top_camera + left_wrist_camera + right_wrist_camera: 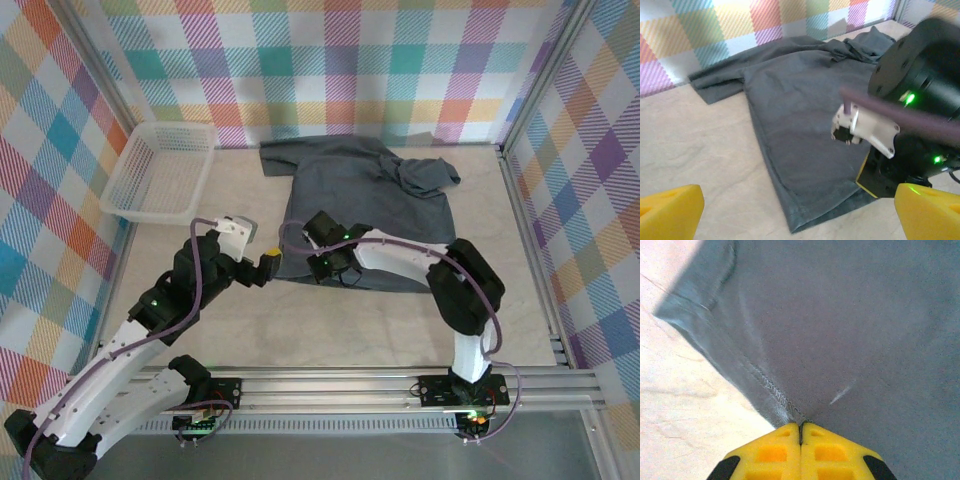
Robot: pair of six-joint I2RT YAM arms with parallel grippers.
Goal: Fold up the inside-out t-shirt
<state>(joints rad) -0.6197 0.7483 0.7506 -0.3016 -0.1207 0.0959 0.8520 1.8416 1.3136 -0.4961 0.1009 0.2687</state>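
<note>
While the inside-out t-shirt lies spread across the far middle of the table, the right gripper has its fingers pressed together at the near hem, seemingly pinching the side seam. The left gripper hovers beside that hem corner, fingers wide apart.

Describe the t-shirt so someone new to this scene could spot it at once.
On the pale table walled by checked panels, look at the far middle, right of the white basket. The t-shirt lies spread there: wrinkly blue-grey cloth, the only fabric, its near hem pinched by the right gripper.
</note>
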